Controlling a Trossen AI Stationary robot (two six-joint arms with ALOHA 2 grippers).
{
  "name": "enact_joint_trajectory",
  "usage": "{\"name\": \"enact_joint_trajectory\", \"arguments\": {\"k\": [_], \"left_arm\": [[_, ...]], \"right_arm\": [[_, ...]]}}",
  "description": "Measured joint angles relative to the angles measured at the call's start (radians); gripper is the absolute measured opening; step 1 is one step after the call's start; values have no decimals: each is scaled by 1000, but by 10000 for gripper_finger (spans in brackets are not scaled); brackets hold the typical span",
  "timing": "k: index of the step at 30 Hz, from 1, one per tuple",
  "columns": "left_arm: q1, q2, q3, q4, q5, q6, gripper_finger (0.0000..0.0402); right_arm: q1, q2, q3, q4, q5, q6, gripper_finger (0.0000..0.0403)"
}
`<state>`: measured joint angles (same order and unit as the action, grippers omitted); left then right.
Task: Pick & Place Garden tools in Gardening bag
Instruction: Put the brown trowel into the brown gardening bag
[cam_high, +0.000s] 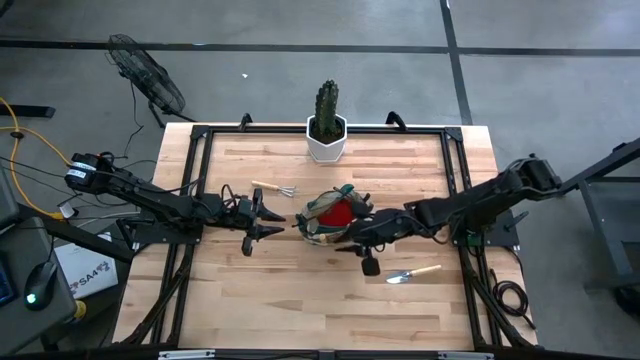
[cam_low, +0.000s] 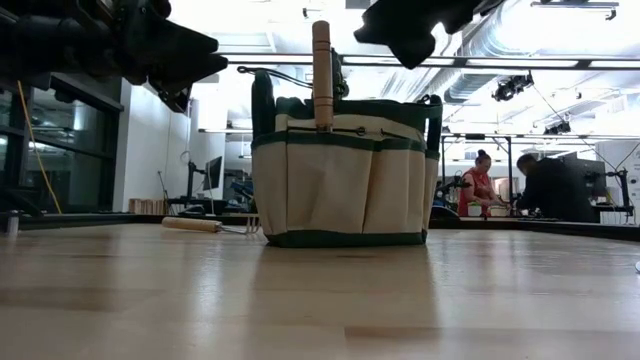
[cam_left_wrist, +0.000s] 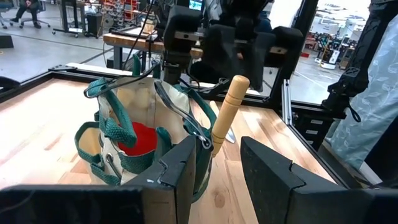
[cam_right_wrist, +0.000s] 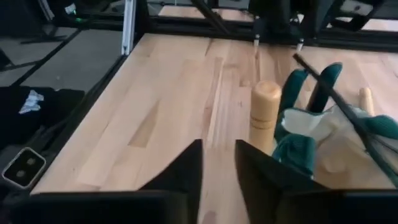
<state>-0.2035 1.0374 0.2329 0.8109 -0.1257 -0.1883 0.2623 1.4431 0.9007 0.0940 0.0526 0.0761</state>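
The olive and tan gardening bag (cam_high: 328, 220) stands upright on its base at the table's middle. A red glove (cam_left_wrist: 140, 138) lies inside it. A wooden tool handle (cam_low: 321, 75) sticks up out of the bag's near side, with its metal end hidden. A mini rake (cam_high: 272, 189) lies flat to the far left of the bag, and a trowel (cam_high: 412, 272) lies flat to its near right. My left gripper (cam_high: 272, 222) hovers open just left of the bag. My right gripper (cam_right_wrist: 217, 167) hangs open above the bag's right side, just right of the wooden handle (cam_right_wrist: 264, 115), with nothing between its fingers.
A green cactus in a white hexagonal pot (cam_high: 326, 140) stands at the far edge, behind the bag. A black frame (cam_high: 200, 135) borders the table. People sit at desks in the room beyond (cam_low: 480, 185). Bare wood lies along the near edge (cam_high: 300, 310).
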Motion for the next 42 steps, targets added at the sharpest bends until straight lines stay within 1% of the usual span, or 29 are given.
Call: {"name": "enact_joint_trajectory", "arguments": {"k": [5, 8, 11, 13, 16, 19, 29, 35, 38, 42], "left_arm": [[0, 0, 0, 0, 0, 0, 124], [0, 0, 0, 0, 0, 1, 124], [0, 0, 0, 0, 0, 5, 124], [0, 0, 0, -1, 0, 6, 124], [0, 0, 0, -3, 1, 7, 124], [0, 0, 0, -5, 1, 7, 124], [0, 0, 0, -6, -2, 7, 124], [0, 0, 0, -6, -9, 7, 124], [0, 0, 0, -6, -9, 7, 124], [0, 0, 0, -6, -10, 7, 124]], "right_arm": [[-1, 1, 0, 10, 58, -1, 171], [-1, 8, 0, 40, 72, -2, 211], [-1, 34, 0, 89, 75, -25, 238], [-1, 60, 0, 134, 71, -43, 247], [-1, 83, 0, 181, 74, -54, 249], [-8, 85, 0, 187, 85, -55, 246], [-23, 109, 0, 237, 45, -55, 243], [-29, 133, 0, 278, 52, -56, 241], [-35, 136, 0, 289, 43, -61, 230], [-42, 148, 0, 281, 48, -65, 207]]}}
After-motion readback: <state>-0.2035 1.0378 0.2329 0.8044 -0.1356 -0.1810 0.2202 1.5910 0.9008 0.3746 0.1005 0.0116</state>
